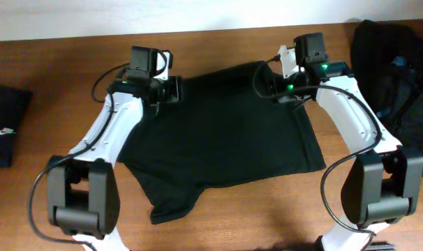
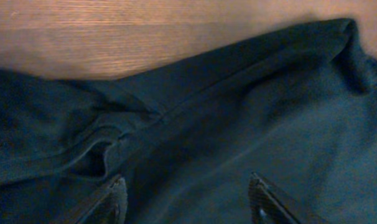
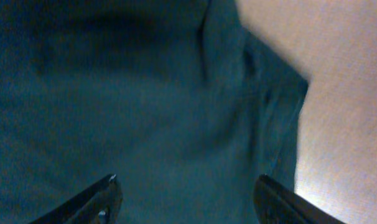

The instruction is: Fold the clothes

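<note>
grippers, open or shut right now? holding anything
left gripper: open, jaws apart over the shirt, holding nothing
right gripper: open, jaws apart over the shirt, holding nothing

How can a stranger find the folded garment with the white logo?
Look at the wooden table and go to its left side, past the left arm. A folded black garment lies there. It bears a white logo.

A brown wooden table [image 1: 253,217] meets a white wall [image 1: 93,14] behind.
</note>
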You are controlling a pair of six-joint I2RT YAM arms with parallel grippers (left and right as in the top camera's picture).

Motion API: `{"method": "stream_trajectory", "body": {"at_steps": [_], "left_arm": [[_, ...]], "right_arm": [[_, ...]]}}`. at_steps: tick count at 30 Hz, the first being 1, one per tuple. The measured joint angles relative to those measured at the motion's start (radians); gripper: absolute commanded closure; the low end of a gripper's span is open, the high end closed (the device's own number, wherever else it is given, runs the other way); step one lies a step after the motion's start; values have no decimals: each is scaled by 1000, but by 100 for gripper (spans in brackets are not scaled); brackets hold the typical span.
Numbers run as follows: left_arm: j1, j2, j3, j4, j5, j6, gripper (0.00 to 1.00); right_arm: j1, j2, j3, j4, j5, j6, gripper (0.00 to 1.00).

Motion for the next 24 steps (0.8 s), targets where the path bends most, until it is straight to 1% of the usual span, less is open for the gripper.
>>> {"method": "stream_trajectory", "body": {"at_steps": [2,7,12,15,19,21,23,24], "left_arm": [[-14,22,0,8,-34,54,39],[-31,53,0,8,-147,163,40],[-26,54,0,72,-199,273,41],[-26,54,0,84,-214,313,44],[-26,71,0,96,-248,381,45],[-26,93,0,97,-258,409,45],[-26,115,0,97,-262,426,46],[-26,126,0,97,-265,432,46]], "right_arm": [[0,2,0,-58,-21,0,28],[1,2,0,-130,-59,35,28],[5,2,-29,-126,-70,120,28],[15,2,-54,-125,-71,159,28],[52,2,-109,-87,-73,195,28],[70,2,-135,-56,-73,203,32],[81,2,-159,-15,-73,211,41],[84,2,-172,3,-72,215,51]]}}
